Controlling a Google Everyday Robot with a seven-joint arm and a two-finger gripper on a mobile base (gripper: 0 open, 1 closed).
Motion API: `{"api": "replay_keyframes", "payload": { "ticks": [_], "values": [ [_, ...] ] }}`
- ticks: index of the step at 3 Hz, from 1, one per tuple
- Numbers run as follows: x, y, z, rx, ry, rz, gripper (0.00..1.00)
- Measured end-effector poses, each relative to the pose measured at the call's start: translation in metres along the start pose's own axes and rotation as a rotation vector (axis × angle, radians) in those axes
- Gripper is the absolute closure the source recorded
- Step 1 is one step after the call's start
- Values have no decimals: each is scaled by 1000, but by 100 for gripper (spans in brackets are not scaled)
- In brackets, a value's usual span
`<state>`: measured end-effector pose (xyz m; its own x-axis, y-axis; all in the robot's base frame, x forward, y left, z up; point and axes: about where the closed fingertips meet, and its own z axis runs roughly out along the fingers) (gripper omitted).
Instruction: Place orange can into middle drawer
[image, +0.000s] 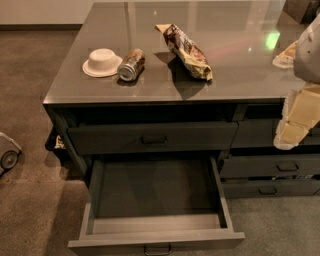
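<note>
The orange can lies on its side on the dark counter top, its silver end facing me, just right of an upturned white bowl. The middle drawer is pulled far out below the counter, and its grey tray holds nothing. My gripper, cream-coloured, hangs at the right edge of the view in front of the right-hand drawer fronts. It is far to the right of the can and holds nothing that I can see.
A long brown-and-yellow snack bag lies right of the can. The top drawer is shut above the open one. Narrower shut drawers stack at the right. A wheeled object stands on the floor at the left.
</note>
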<state>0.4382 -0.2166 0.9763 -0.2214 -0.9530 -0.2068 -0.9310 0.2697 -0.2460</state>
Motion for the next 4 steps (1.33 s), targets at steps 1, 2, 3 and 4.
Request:
{"api": "replay_keyframes", "payload": {
  "ticks": [1, 2, 3, 4],
  "values": [
    [0, 0, 0, 0, 0, 0, 0],
    [-7, -11, -3, 6, -57, 45, 0],
    [-26, -35, -5, 2, -186, 160, 0],
    [-65, -54, -2, -42, -346, 304, 0]
  ]
}}
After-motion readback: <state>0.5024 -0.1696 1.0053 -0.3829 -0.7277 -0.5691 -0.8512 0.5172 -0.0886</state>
